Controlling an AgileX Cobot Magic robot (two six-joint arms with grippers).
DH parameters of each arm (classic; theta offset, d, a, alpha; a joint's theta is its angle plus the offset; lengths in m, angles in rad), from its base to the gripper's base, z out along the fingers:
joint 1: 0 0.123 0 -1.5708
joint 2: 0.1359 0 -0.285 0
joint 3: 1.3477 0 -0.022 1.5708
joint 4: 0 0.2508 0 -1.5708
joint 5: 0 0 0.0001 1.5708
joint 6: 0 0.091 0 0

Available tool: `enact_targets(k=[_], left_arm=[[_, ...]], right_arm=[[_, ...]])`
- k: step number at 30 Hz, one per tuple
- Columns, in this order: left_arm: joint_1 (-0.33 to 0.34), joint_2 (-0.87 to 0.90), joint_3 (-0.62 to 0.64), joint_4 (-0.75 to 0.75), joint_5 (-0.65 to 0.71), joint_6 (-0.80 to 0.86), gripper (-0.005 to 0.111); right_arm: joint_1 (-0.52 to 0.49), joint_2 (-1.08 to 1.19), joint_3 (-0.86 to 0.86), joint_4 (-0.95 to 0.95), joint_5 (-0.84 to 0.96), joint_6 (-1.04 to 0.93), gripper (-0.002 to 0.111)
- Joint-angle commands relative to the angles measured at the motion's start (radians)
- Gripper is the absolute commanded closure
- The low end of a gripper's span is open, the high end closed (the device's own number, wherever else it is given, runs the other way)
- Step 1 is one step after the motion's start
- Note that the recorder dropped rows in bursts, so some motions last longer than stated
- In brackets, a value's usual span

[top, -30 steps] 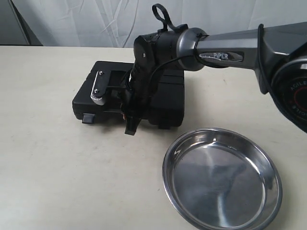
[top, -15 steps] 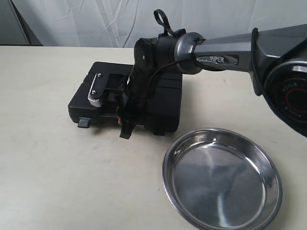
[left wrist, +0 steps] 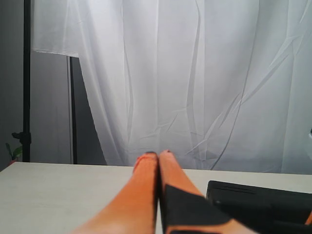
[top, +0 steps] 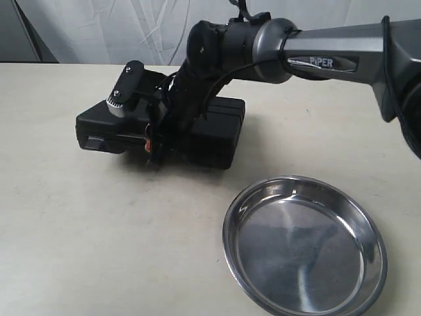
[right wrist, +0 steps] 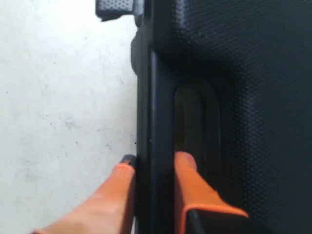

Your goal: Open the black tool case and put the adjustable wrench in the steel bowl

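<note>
Toward the far edge of the worktop (top: 99, 250), left of its middle, the black tool case (top: 220, 131) is seen with its lid closed. Its moulded handle (right wrist: 156, 122), on the side facing the near edge, is pinched by the right gripper (top: 156, 153): one orange finger (right wrist: 122, 187) is set against the handle's outer face and the other is sunk in the slot behind it. The steel bowl (top: 302, 253) is placed by the near right corner, apart from the case. The left gripper (left wrist: 158, 156) is shown with its fingers pressed together, clear of the case.
</note>
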Motion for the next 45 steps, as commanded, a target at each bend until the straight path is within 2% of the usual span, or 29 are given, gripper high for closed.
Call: enact_targets(k=[1, 6, 9, 13, 21, 27, 29, 33, 39, 45], left_arm=[[-0.002, 0.005, -0.004, 0.002, -0.005, -0.002, 0.106], [-0.002, 0.005, -0.004, 0.002, -0.005, -0.002, 0.106], [-0.002, 0.005, -0.004, 0.002, -0.005, -0.002, 0.106], [-0.002, 0.005, -0.004, 0.002, -0.005, -0.002, 0.106], [-0.002, 0.005, -0.004, 0.002, -0.005, -0.002, 0.106], [-0.002, 0.005, -0.004, 0.002, -0.005, -0.002, 0.106], [-0.002, 0.005, -0.004, 0.002, -0.005, -0.002, 0.106], [-0.002, 0.005, -0.004, 0.002, -0.005, -0.002, 0.106], [-0.002, 0.005, -0.004, 0.002, -0.005, -0.002, 0.106], [-0.002, 0.005, -0.004, 0.002, -0.005, -0.002, 0.106]], right_arm=[[-0.002, 0.059, -0.007, 0.018, 0.009, -0.022, 0.109], [-0.002, 0.026, -0.007, 0.075, 0.049, -0.022, 0.109], [-0.002, 0.015, -0.007, 0.127, -0.027, -0.044, 0.109], [-0.002, 0.041, -0.007, 0.063, 0.077, -0.021, 0.109], [-0.002, -0.054, -0.007, 0.115, 0.146, -0.016, 0.109], [-0.002, -0.081, -0.007, 0.115, 0.341, -0.019, 0.109], [-0.002, -0.081, -0.007, 0.128, 0.334, -0.021, 0.109], [-0.002, -0.047, -0.007, 0.310, 0.353, -0.123, 0.109], [-0.002, 0.082, -0.007, 0.353, 0.248, -0.121, 0.109], [-0.002, 0.133, -0.007, 0.287, 0.233, -0.121, 0.109]])
